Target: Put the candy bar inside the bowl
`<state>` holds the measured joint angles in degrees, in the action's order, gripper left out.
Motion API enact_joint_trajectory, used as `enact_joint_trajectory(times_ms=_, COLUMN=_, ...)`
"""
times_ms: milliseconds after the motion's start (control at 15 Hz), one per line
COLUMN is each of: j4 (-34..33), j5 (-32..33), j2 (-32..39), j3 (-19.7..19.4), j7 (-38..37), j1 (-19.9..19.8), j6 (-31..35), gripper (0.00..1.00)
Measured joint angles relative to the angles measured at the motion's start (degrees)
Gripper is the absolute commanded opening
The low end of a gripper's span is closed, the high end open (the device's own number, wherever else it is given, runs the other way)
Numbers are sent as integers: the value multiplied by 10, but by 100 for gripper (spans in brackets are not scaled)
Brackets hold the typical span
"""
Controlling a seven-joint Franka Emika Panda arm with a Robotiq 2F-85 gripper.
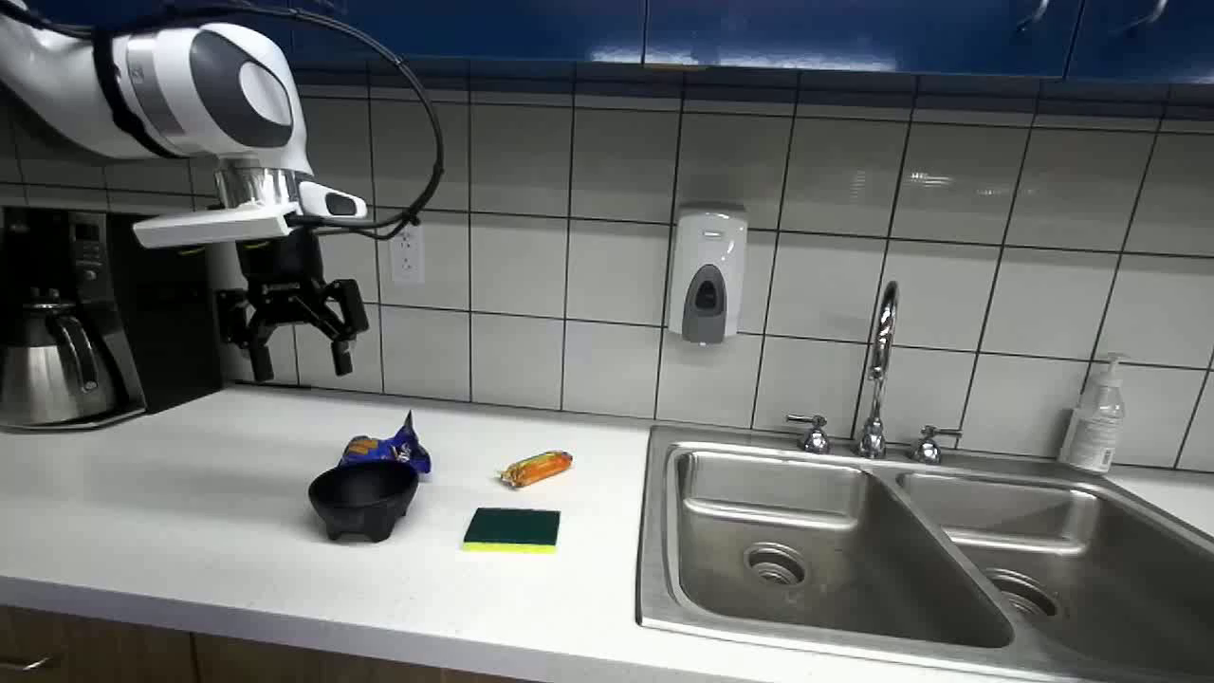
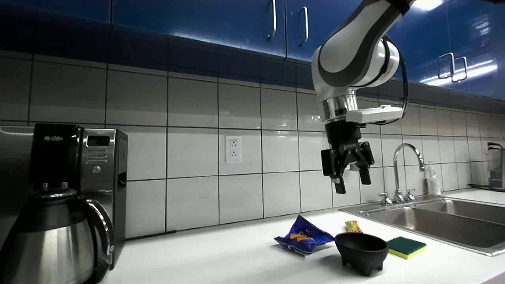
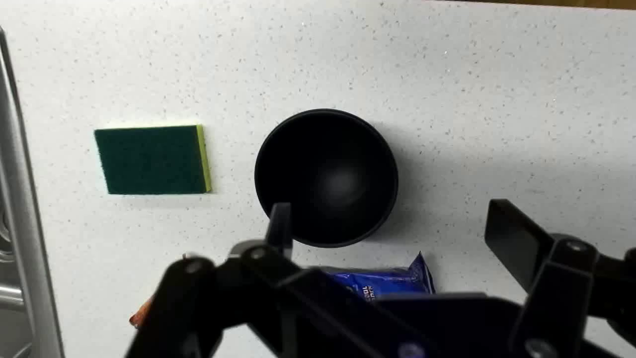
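The candy bar is a small orange wrapped bar lying on the white counter; it shows in both exterior views [image 1: 538, 469] [image 2: 352, 226]. In the wrist view only an orange end of the candy bar [image 3: 141, 313] shows, the rest hidden behind the gripper. The black round bowl stands upright on short feet in both exterior views [image 1: 363, 503] [image 2: 362, 254]; the wrist view shows the bowl [image 3: 328, 174] from above, its dark inside with nothing visible in it. My gripper [image 1: 302, 362] [image 2: 353, 182] [image 3: 390, 214] is open and empty, high above the counter, fingers pointing down.
A blue snack bag [image 1: 403, 451] [image 2: 303, 236] [image 3: 382, 282] lies behind the bowl. A green and yellow sponge [image 1: 512, 527] [image 2: 406, 245] [image 3: 151, 160] lies beside it. The steel sink [image 1: 657, 541] is past the sponge. A coffee maker [image 2: 59, 154] stands at the opposite end.
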<state>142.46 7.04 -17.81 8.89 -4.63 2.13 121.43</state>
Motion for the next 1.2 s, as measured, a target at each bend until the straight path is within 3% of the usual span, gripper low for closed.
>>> enact_joint_trajectory(times_ms=333, j4=0, j5=1, j2=1, j3=-1, j7=-2, j1=0, j6=0, gripper=100)
enact_joint_trajectory(times_ms=733, j4=0, j5=29, j2=3, j3=-7, j7=-69, j1=-4, j6=5, gripper=100)
enact_joint_trajectory(times_ms=1200, j4=-9, j5=39, j2=42, j3=-43, j7=-111, j1=-35, j6=32, gripper=100)
